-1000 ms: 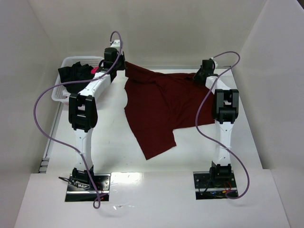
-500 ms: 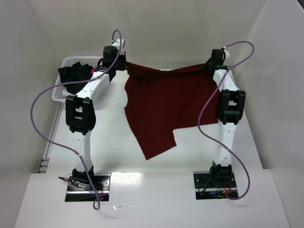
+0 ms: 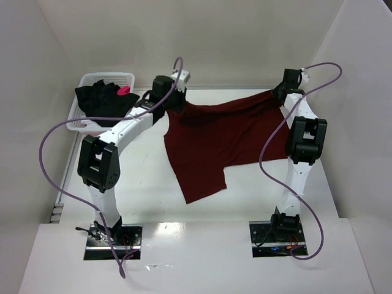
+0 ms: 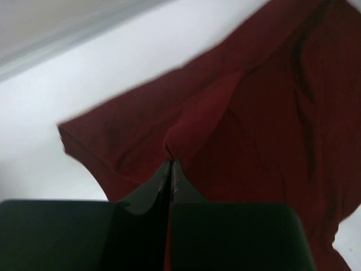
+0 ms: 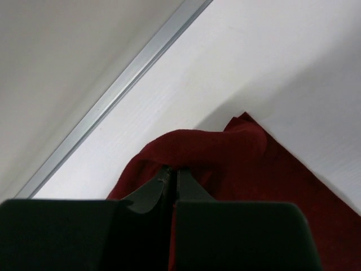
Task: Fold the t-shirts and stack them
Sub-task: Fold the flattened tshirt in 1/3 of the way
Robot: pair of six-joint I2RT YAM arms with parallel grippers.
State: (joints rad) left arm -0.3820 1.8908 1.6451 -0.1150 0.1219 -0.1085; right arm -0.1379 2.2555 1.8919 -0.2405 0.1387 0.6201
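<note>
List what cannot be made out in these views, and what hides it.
- Top view: far corners of the maroon t-shirt, hidden under the left arm and right arm.
- Top view: the black t-shirt, bunched in the basket; outline too small to trace.
- Left wrist view: blurred; left end effector body covers the cloth below its tips.
- Right wrist view: right end effector body hides most cloth.

The maroon t-shirt (image 3: 214, 138) is soft matt cloth, lightly creased. The black t-shirt (image 3: 98, 98) is matt cloth. The basket (image 3: 130, 79) is white plastic mesh. The table (image 3: 141, 184) is smooth, white, faintly glossy. The base plates (image 3: 133, 239) are reflective metal.
</note>
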